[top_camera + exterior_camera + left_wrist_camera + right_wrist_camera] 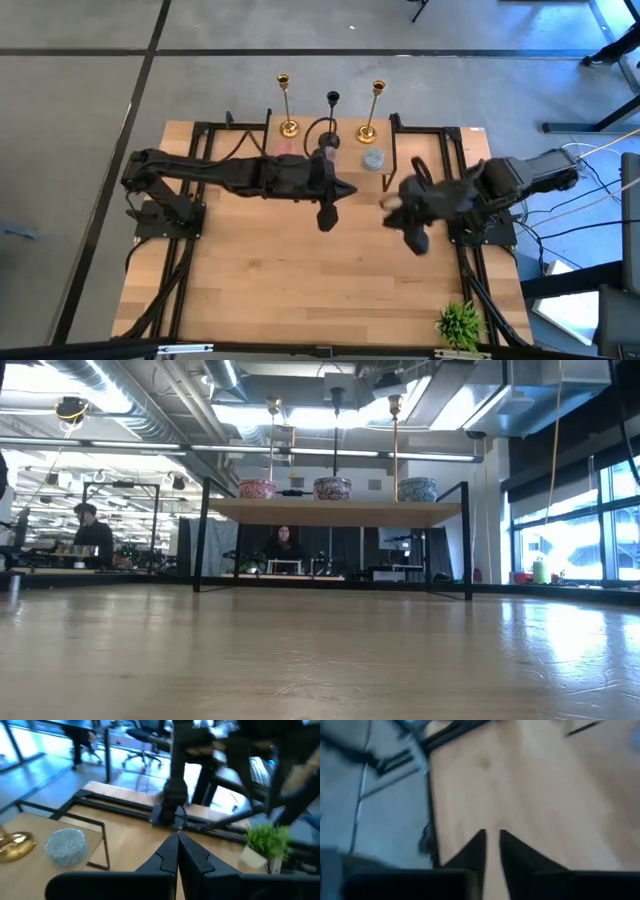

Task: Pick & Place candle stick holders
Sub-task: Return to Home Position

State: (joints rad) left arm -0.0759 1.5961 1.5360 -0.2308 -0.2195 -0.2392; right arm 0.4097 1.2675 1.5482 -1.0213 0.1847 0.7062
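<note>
On a raised wooden shelf (335, 511) at the table's far side stand two gold candle stick holders (286, 112) (372, 115) and a black one (332, 101), each on its round base. In front of them sit squat holders: pink (257, 488), purple (332, 488) and light blue (373, 158) (65, 847). My left gripper (327, 218) (177, 840) hangs shut and empty above the table's middle, nearer than the shelf. My right gripper (415, 240) (492, 833) hovers right of it, its fingertips a narrow gap apart with nothing between them.
A small green plant (460, 322) (265, 842) stands at the table's near right corner. Black frame bars (400, 150) edge the shelf and run along both sides of the table. Bare wood (310, 290) lies between the arms and the near edge.
</note>
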